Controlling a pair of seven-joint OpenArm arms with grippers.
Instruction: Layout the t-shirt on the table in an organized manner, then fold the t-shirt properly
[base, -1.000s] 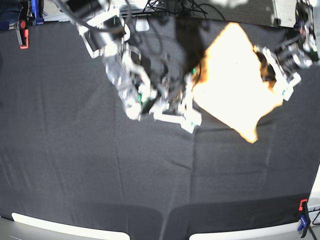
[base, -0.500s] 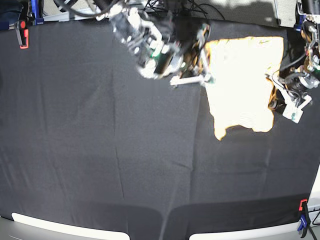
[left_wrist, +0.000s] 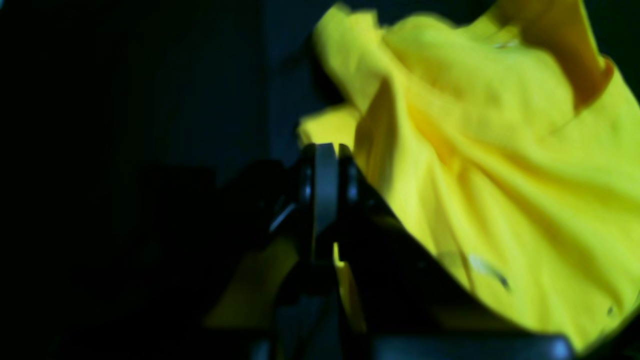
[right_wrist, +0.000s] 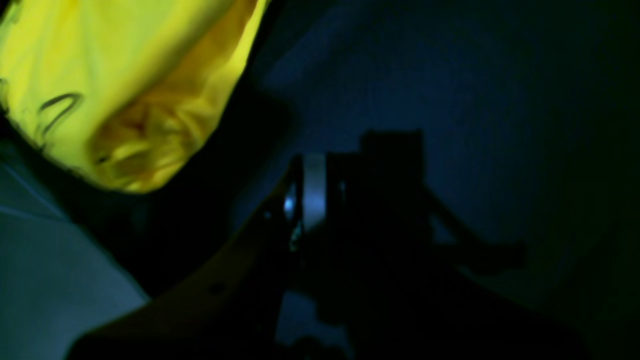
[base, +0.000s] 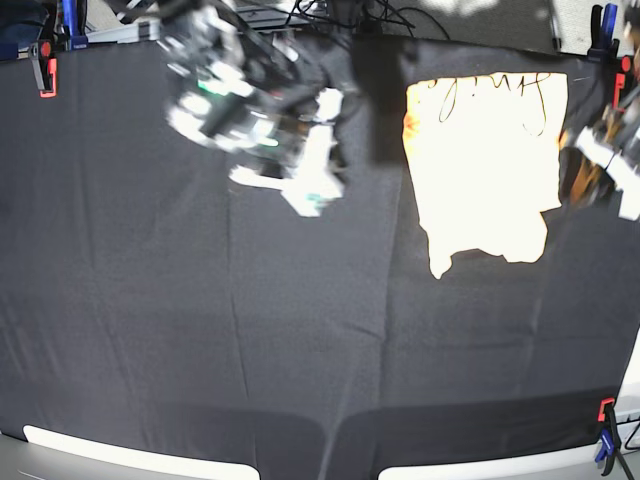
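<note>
The t-shirt (base: 485, 170), a pale yellow-orange cotton garment with dark scribbles, lies on the black cloth table (base: 200, 340) between the grippers. Right gripper (base: 312, 190) is clenched empty; left gripper (left_wrist: 325, 200) is clenched, grasp unclear. Soft, light cloth likely drapes, so corners suit pinching.

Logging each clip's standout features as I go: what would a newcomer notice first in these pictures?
The bright yellow t-shirt glows against the black table, lying at the far right with dark scribbles along its top edge. The blurred right gripper hangs over bare cloth left of it, shut and empty. The left gripper is shut beside rumpled yellow fabric.
</note>
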